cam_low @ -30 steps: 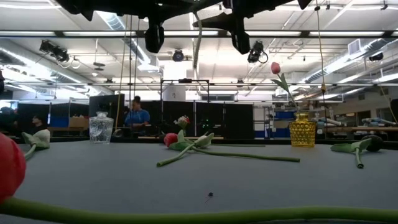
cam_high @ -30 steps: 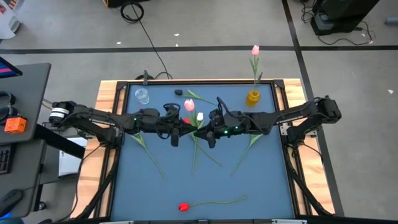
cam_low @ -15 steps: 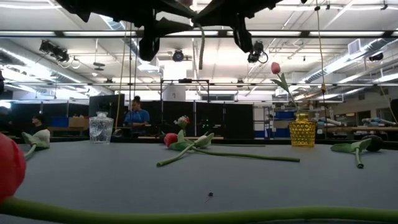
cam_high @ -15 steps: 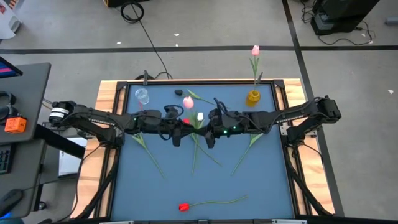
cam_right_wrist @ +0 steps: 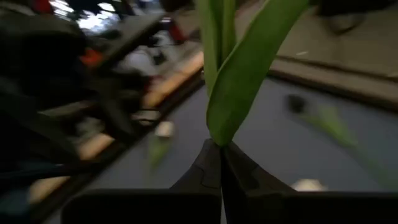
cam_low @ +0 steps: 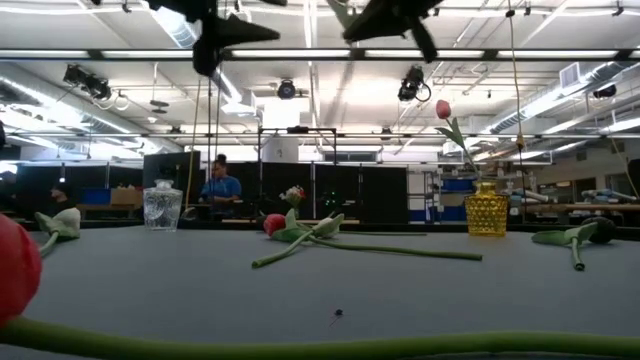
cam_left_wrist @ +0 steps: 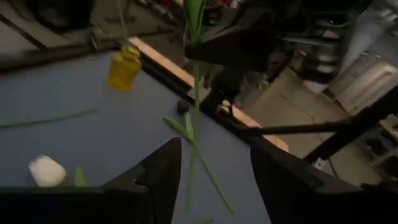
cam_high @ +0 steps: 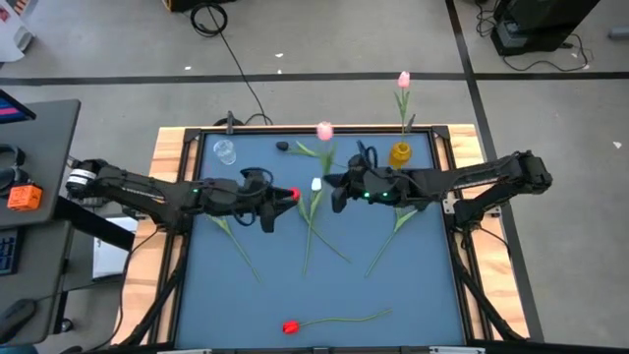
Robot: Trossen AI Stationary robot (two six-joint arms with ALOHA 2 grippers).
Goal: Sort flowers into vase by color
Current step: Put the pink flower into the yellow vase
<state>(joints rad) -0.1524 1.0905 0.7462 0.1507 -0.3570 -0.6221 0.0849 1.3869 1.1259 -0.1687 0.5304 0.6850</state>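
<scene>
My right gripper (cam_high: 338, 189) hovers over the table's far middle, shut on a pink flower (cam_high: 324, 130) whose head points toward the far edge. My left gripper (cam_high: 266, 205) stands open just to its left, high above the table, touching nothing; in its wrist view the stem (cam_left_wrist: 195, 118) shows beyond the open fingers. A red flower (cam_high: 292, 195) and a white flower (cam_high: 316, 184) lie on the blue mat between the arms. The yellow vase (cam_high: 400, 153) at the far right holds a pink flower (cam_high: 403, 79). A clear glass vase (cam_high: 225, 150) stands at the far left. My right gripper pinches the pink flower's green stem at a leaf base (cam_right_wrist: 219, 134) between its two shut fingers (cam_right_wrist: 205, 171). The fingers come from the table's right and lie across the stem. The flower is lifted clear of the table, its stem and leaf rising out of the fingertips.
A dark flower (cam_high: 282, 147) lies near the far edge. Another red flower (cam_high: 290, 326) lies by the near edge, its stem pointing right. Loose green stems and leaves (cam_high: 393, 234) are strewn over the mat's middle. A wooden frame (cam_high: 169, 147) borders the table.
The pink flower has passed from one gripper to the other. My left gripper has opened, let go of the stem and drawn back toward the table's left. My right gripper has shut on the stem and pulled toward the right; the pink head has swung toward the far edge.
</scene>
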